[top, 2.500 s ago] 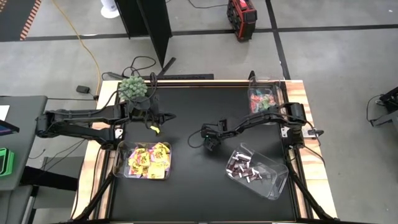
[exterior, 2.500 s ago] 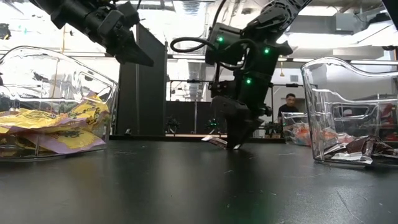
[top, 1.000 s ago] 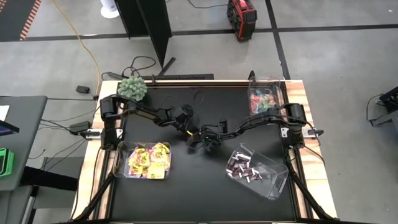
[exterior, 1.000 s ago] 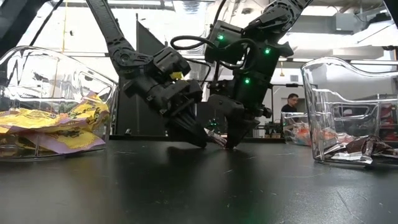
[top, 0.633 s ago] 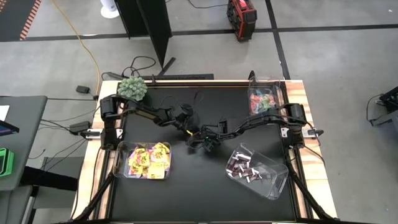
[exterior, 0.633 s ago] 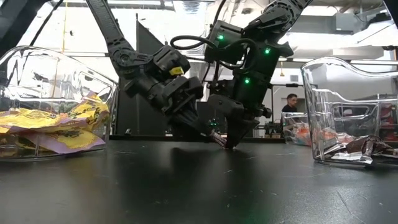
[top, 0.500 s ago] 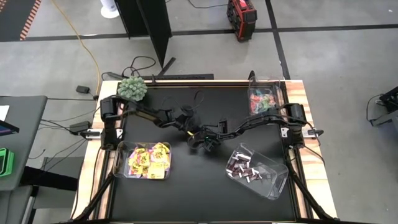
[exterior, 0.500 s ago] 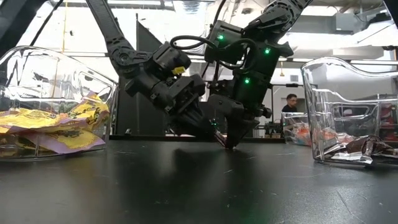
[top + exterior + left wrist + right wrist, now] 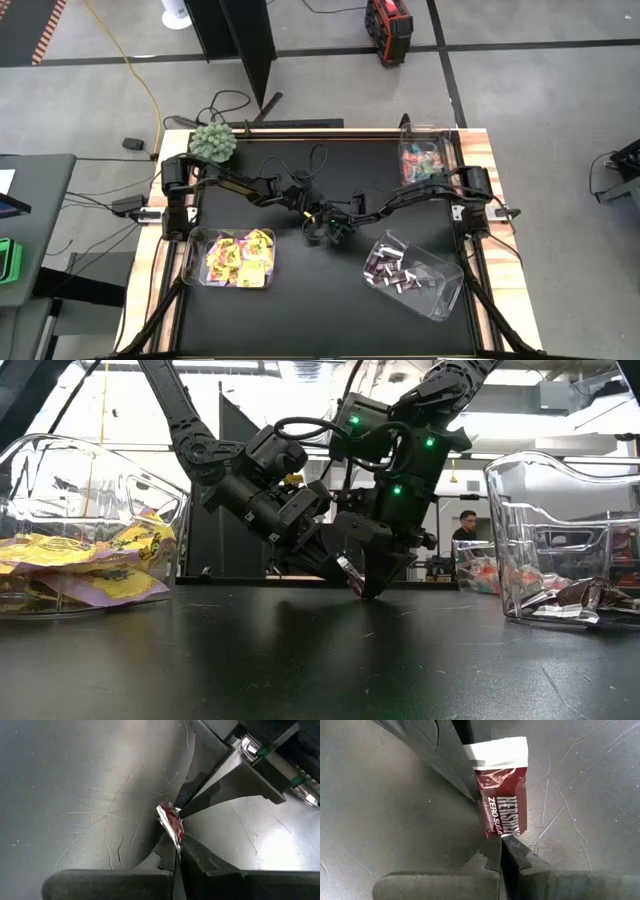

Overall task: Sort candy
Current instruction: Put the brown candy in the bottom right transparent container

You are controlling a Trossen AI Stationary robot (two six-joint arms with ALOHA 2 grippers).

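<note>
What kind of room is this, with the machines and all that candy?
Most likely a robotics lab or workshop. Two dark robot arms work at a black table edged in wood, with clear bins of sorted candy. Around it are a bare concrete floor, loose cables, and a person at a bench behind.

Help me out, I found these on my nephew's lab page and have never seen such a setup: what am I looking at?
Two dark robot arms work at a black table, sorting candy. One picture looks down from above, one looks level across the tabletop, and two come from cameras on the arms' wrists. In the middle, the left gripper and the right gripper meet, both shut on one dark brown wrapped mini chocolate bar, as if handing it over. Around them stand clear plastic bins: one with yellow packets, one with brown bars, one with teal-and-pink sweets. The fuzzy green ball plant is just decoration.
</note>
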